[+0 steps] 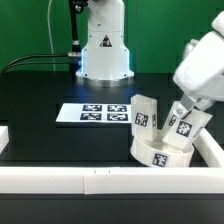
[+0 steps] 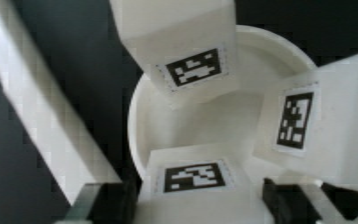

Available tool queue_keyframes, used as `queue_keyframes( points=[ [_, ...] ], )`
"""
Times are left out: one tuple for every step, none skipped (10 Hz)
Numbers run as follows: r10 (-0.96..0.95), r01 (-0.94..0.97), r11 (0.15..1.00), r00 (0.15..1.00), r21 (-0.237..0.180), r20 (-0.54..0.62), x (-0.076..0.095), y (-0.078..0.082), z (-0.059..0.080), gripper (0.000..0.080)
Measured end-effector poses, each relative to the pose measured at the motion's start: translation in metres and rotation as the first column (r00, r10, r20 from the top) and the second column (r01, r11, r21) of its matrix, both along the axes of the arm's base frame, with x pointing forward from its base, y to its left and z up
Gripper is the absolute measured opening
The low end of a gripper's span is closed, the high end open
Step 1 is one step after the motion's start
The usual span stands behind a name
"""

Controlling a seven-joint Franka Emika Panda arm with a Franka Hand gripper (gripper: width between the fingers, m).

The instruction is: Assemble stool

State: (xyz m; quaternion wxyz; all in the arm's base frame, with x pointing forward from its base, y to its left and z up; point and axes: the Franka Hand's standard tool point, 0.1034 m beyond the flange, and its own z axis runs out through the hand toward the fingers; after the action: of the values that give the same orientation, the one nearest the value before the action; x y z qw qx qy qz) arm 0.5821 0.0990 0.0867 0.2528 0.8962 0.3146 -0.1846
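I am closing my gripper (image 2: 190, 195) partway around a tagged leg (image 2: 197, 178), my fingers (image 2: 105, 200) pressing its two sides. Just beyond my jaws the seat (image 2: 247, 120) is lying with two more legs (image 2: 179, 50) standing on it. A rail (image 2: 43, 130) is running beside it.

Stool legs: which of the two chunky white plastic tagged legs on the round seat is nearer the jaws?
The white plastic leg on the exterior view's right, close under the jaws; the other leg stands apart, leftward.
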Motion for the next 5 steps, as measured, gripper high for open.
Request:
queue_keyframes(
  points=[
    [-0.027,0.027,1.000,0.999,0.006,0.041,0.0031,0.0015,0.0002,0.0338],
    [-0.065,0.065,0.998,0.996,0.000,0.065,0.0023,0.0008,0.0004,0.0338],
    [-0.128,0.130,0.992,0.986,-0.008,0.111,0.0027,0.0010,0.0007,0.0338],
    [-0.180,0.182,0.983,0.974,-0.008,0.137,0.0023,-0.0002,0.0011,0.0338],
    [-0.363,0.363,0.931,0.917,0.034,0.167,-0.0003,-0.0080,0.0020,0.0338]
  ],
)
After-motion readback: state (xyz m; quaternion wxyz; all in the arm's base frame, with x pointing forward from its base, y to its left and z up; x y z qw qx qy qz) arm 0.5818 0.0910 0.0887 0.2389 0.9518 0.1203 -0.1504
